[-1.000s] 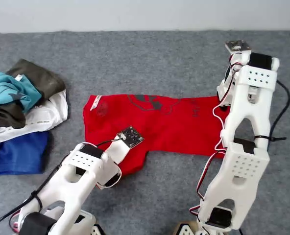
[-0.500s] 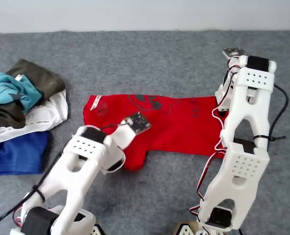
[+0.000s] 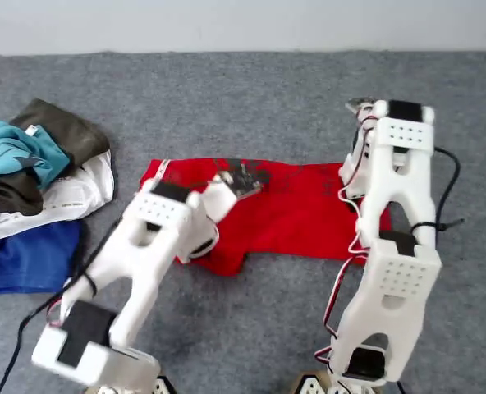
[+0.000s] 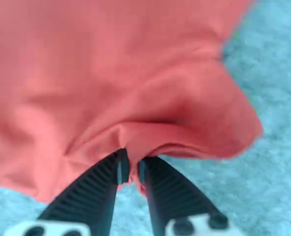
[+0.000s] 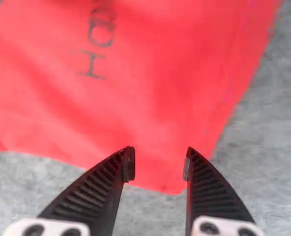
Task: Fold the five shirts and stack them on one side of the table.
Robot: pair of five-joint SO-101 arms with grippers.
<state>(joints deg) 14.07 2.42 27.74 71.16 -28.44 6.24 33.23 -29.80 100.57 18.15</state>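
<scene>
In the high view we see the red shirt (image 3: pixel 300 217) lying flat and stretched sideways across the middle of the table (image 3: pixel 251 98). The left arm (image 3: pixel 157 226) is over its near left part and the right arm (image 3: pixel 395 189) over its right end. Well apart, at the table's left side, sits a pile (image 3: pixel 38 189) of other shirts: teal, dark, white and blue, crumpled over one another rather than squared up. We judge that none of them is properly folded and stacked yet, though we cannot tell how the blue one at the bottom lies. In the left wrist view the left gripper (image 4: pixel 130 164) has its jaws closed on a pinch of the red cloth at the near edge, and the fabric puckers up from the grip. In the right wrist view the right gripper (image 5: pixel 156 164) has its jaws apart, standing astride the shirt's edge near the corner with cloth between them but nothing clamped. We take it that this shirt is already folded in half lengthwise and its sleeve is now being folded in. Finishing it, folding the rest and stacking all five are left.
</scene>
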